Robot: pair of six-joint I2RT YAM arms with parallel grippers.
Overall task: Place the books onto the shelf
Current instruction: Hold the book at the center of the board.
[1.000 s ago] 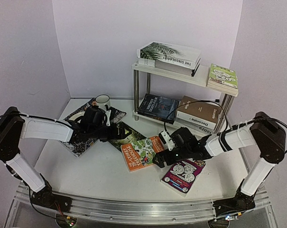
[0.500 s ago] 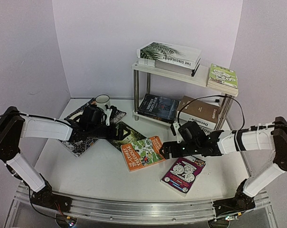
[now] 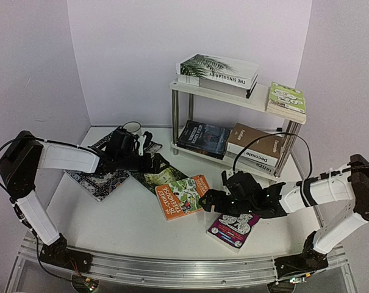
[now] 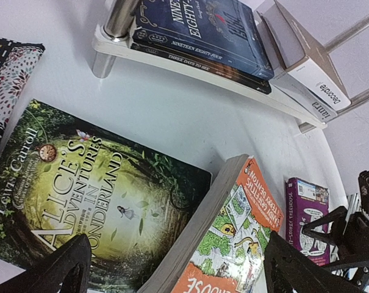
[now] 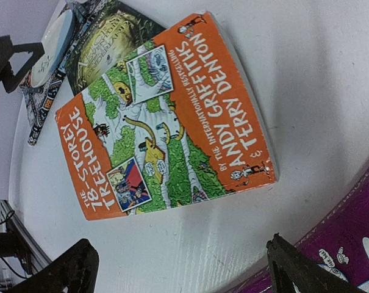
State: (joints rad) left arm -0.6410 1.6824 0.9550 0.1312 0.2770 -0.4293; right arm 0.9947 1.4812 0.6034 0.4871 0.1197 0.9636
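The shelf stands at 1 o'clock on the tabletop. On its upper board a white palm-leaf book lies on a grey book, and a lime green book lies at the 3 o'clock end, overhanging the edge. On the lower board a dark blue book sits at the 9 o'clock end, and a brown-covered book lies on another pale-spined book beside it.

Three books lie off the shelf, on the tabletop. The orange book is near the middle. At its 10 o'clock is the dark green book, and the orange book's far corner rests on that book's edge. The magenta book lies at 5 o'clock from the orange one, close by but apart.

The left pincer is spread wide and holds nothing. It hangs over the spot where the green and orange covers meet. The right pincer also stands wide and empty, low over the bare strip between the orange book's near edge and the magenta book.

A patterned placemat lies at 9 o'clock, partly under the left arm. A white mug shows just behind that arm.
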